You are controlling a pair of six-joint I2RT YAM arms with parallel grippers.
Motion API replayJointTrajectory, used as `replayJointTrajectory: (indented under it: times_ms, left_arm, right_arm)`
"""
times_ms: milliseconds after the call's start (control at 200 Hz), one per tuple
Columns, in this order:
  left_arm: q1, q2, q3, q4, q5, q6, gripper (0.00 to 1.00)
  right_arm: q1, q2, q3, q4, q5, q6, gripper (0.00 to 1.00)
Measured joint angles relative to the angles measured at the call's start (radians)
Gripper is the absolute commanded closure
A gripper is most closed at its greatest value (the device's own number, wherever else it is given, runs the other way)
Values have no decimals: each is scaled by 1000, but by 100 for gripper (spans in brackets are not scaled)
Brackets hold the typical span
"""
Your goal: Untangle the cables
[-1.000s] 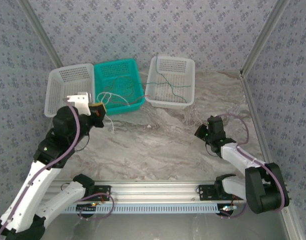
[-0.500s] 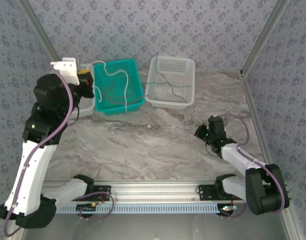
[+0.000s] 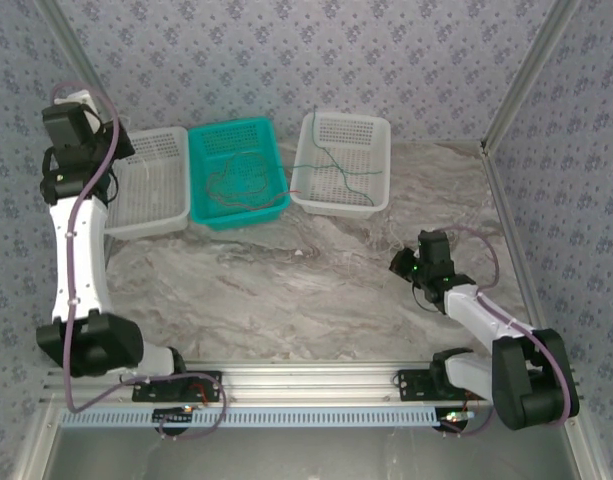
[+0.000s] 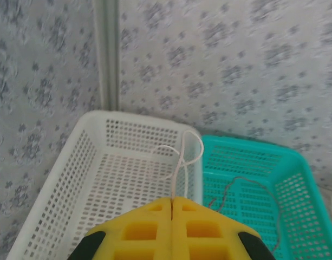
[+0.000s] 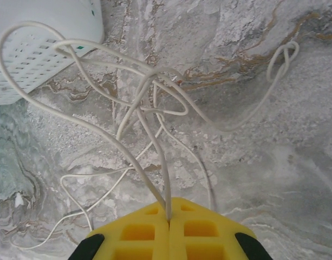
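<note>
**Top view.** Left arm (image 3: 74,230) stands tall at far left, its end in the upper left corner beside the left white basket (image 3: 116,222). Teal basket (image 3: 201,142) sits just right of it and holds a loose tangle (image 3: 238,182) of red and green cables. Right white basket (image 3: 321,205) is next, right of the teal one. A green cable (image 3: 338,168) runs across its floor and up past its back rim. Right arm (image 3: 481,312) lies low at lower right, its end over the surface (image 3: 286,300) right of centre.

**Left wrist view.** Left fingers (image 4: 138,230) at bottom centre are pressed together, pinching a white cable (image 4: 183,154) at the seam. It rises as a thin loop over the white basket, near the teal wall. A reddish cable (image 4: 229,189) lies in the teal basket.

**Right wrist view.** Right fingers (image 5: 138,230) at bottom centre are closed on white strands (image 5: 149,103). These run up from the seam, cross in a tangle mid-frame and lie on the surface. A small knot (image 5: 285,54) sits at upper right, a white basket corner at upper left.
</note>
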Motion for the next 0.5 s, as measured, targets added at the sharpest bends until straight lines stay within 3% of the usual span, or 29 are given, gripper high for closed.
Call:
replayJointTrajectory:
  times_ms: [40,165,255,310,500]
  left_arm:
    - [11,27,-3,0,8,-2,99]
    - [31,121,-2,3,58,-8,57]
    - [37,160,-13,5,93,-18,41]
    - [39,158,-37,16,116,-24,35]
    - [43,74,-117,77,235,-76,35]
  right_arm:
    - [0,0,3,0,-6,0,100]
    - [0,-5,6,-8,-21,-2,100]
    - [0,-25,6,-24,-25,-6,100]
    - [0,-43,6,-34,-27,-10,100]
    - [0,-86,8,-56,-43,-30,100]
